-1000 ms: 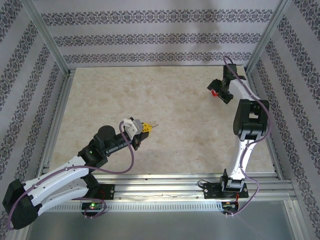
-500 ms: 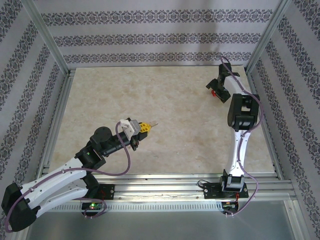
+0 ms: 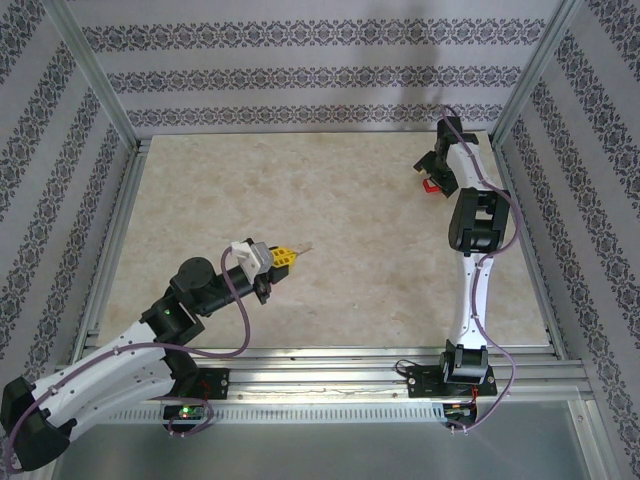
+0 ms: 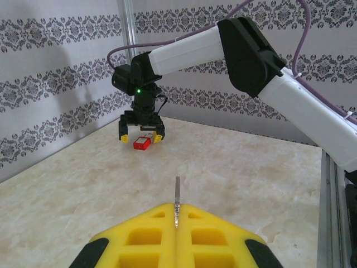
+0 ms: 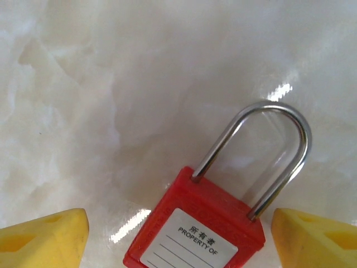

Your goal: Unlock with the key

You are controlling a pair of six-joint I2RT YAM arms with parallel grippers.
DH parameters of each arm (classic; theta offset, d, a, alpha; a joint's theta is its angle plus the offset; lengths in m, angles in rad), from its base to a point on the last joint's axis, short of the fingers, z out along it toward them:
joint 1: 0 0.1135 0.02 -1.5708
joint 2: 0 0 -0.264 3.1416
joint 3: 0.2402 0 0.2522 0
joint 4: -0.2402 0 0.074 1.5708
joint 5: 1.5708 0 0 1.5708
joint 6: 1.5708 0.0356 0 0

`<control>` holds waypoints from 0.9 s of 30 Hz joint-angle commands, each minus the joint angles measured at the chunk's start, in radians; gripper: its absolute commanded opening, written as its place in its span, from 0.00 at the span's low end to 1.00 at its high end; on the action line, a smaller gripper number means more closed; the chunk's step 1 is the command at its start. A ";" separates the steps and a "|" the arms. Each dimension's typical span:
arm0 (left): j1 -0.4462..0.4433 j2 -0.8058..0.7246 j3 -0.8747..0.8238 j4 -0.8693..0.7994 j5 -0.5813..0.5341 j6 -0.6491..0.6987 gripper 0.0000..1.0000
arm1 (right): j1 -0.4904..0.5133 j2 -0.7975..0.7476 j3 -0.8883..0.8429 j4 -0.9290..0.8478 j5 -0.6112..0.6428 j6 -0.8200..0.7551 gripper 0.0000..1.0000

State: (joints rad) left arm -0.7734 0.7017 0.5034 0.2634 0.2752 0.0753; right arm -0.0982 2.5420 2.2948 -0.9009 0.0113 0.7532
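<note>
One marbled surface (image 3: 300, 190) carries everything. Of my two tools, the right tool (image 3: 432, 183) is at the far right corner, its fingers spread to either side of the one red padlock (image 5: 195, 229), which lies flat. My left tool (image 3: 283, 256) is near the middle, clamped on the single key (image 4: 177, 200).

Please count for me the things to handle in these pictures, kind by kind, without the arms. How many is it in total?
padlock: 1
key: 1
total: 2
</note>
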 commanded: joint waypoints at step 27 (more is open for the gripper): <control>-0.018 -0.034 0.018 -0.027 0.021 -0.023 0.00 | -0.008 -0.059 -0.091 -0.081 -0.020 -0.123 0.31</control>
State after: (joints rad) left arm -0.7734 0.6617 0.5034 0.1925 0.2798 0.0837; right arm -0.1028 2.5183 2.2475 -0.9421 0.0025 0.6388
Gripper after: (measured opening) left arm 0.052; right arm 0.367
